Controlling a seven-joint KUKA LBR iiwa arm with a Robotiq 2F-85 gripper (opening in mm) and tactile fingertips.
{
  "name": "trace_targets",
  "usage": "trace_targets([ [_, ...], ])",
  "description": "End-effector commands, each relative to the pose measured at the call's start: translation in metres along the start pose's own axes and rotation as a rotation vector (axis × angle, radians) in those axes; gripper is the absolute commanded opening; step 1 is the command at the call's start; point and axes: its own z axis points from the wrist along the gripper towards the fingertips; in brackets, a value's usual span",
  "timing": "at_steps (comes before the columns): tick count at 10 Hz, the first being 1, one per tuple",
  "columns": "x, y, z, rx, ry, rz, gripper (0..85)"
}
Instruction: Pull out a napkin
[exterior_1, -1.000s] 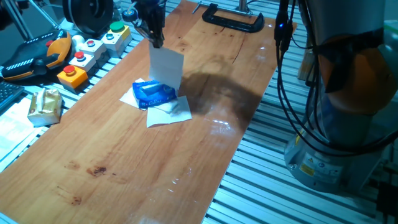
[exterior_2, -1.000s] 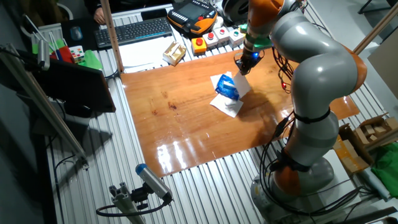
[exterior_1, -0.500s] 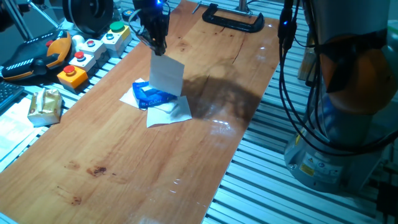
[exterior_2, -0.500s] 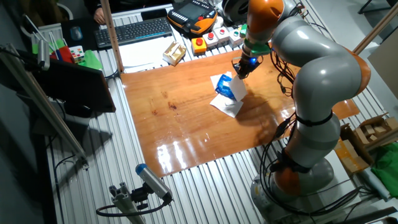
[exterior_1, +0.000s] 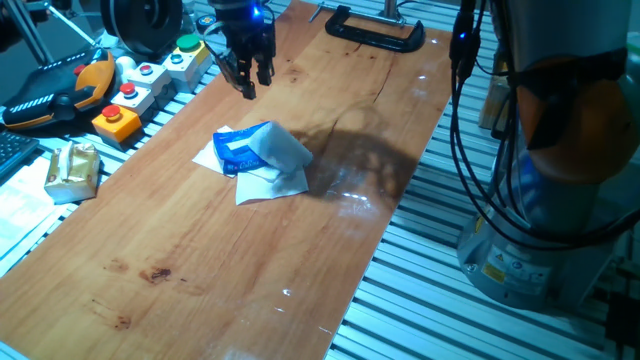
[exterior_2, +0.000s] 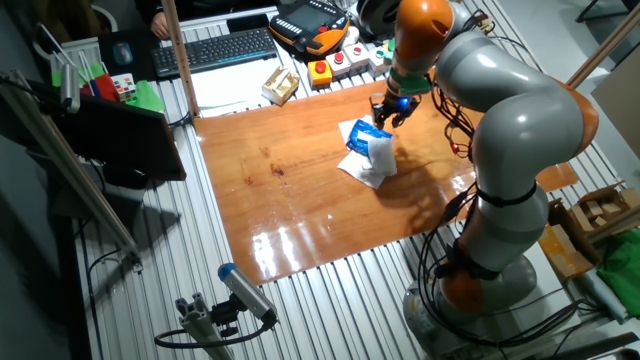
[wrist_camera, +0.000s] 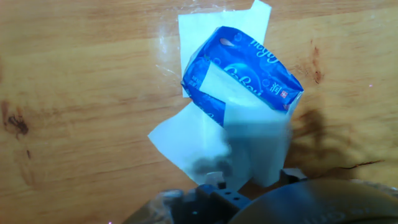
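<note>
The napkin (exterior_1: 284, 150) is a pale bluish-white sheet. It lies loose, draped over the right end of the blue packet (exterior_1: 240, 150) with the white label. It also shows in the other fixed view (exterior_2: 382, 153) and, blurred, in the hand view (wrist_camera: 258, 143). The packet (wrist_camera: 242, 68) rests on bright white paper sheets (exterior_1: 270, 186) on the wooden table. My gripper (exterior_1: 249, 76) hangs above and behind the packet, open and empty, apart from the napkin. It also shows in the other fixed view (exterior_2: 391, 108).
Button boxes (exterior_1: 150, 75) and an orange-black pendant (exterior_1: 60, 85) stand along the table's left edge, with a yellowish wrapped block (exterior_1: 72, 170). A black clamp (exterior_1: 375, 30) sits at the far edge. The arm's base (exterior_1: 540, 200) and cables stand to the right.
The gripper was shut on the napkin's top edge, holding it upright above the packet. It has opened, and the napkin has dropped onto the packet and sheets.
</note>
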Motion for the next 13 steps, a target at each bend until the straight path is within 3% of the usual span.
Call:
trace_targets([
  [1, 0.000, 0.000, 0.001, 0.000, 0.000, 0.001, 59.7],
  [3, -0.004, 0.000, 0.004, -0.001, 0.002, 0.007, 59.3],
  [8, -0.012, 0.001, 0.011, -0.011, -0.020, 0.012, 48.7],
  [11, -0.014, 0.000, 0.009, -0.017, -0.015, -0.021, 24.0],
  [13, -0.015, -0.001, 0.007, -0.021, -0.043, -0.073, 0.7],
])
